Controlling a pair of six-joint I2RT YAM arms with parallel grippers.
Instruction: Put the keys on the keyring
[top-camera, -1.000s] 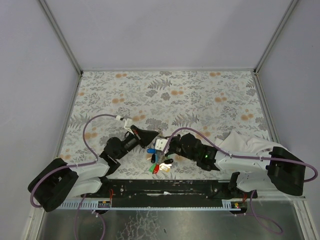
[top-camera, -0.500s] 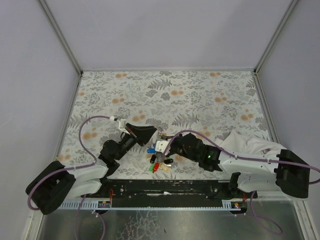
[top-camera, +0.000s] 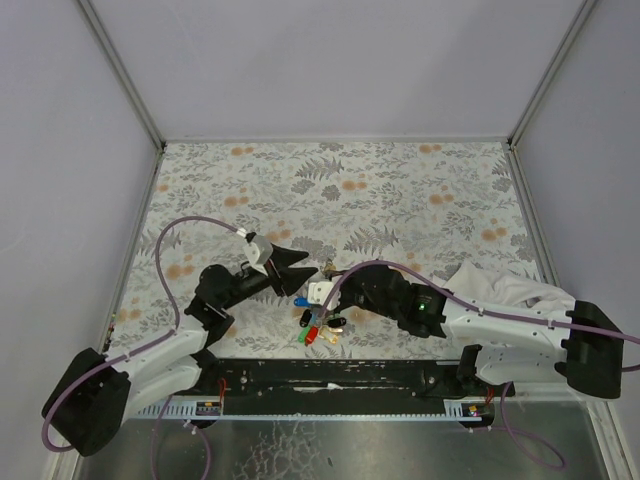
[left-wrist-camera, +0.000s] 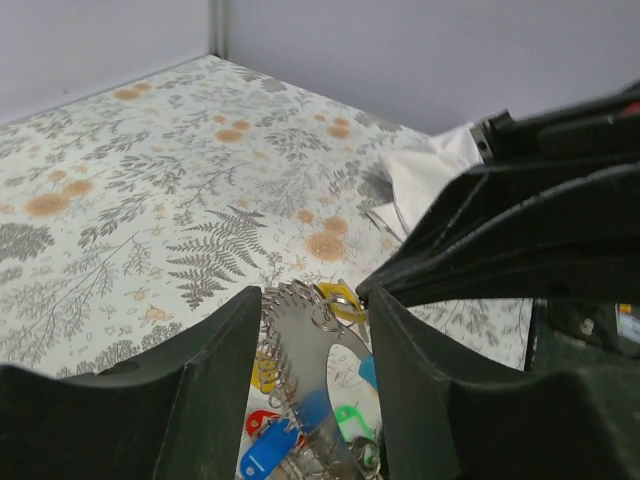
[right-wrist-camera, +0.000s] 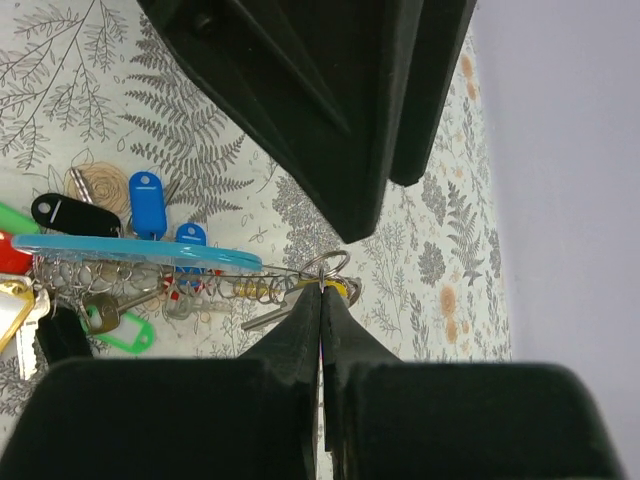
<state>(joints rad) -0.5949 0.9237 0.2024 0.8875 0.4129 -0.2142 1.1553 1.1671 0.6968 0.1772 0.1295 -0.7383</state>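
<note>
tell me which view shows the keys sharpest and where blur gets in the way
Top external: even soft light, sharp, but the keys are tiny. Left wrist: the dark fingers of the left gripper and the keys between them are soft; the floral table behind is crisper. Right wrist: sharpest on the keys and keyring; only the right gripper blurs at the bottom.

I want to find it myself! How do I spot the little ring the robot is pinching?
On the leafy-patterned table, look near the front edge. Beside the bunch of coloured key tags, the right fingers pinch one thin silver ring. Unlike the small rings bunched along the blue strip, it stands alone at the strip's end.
</note>
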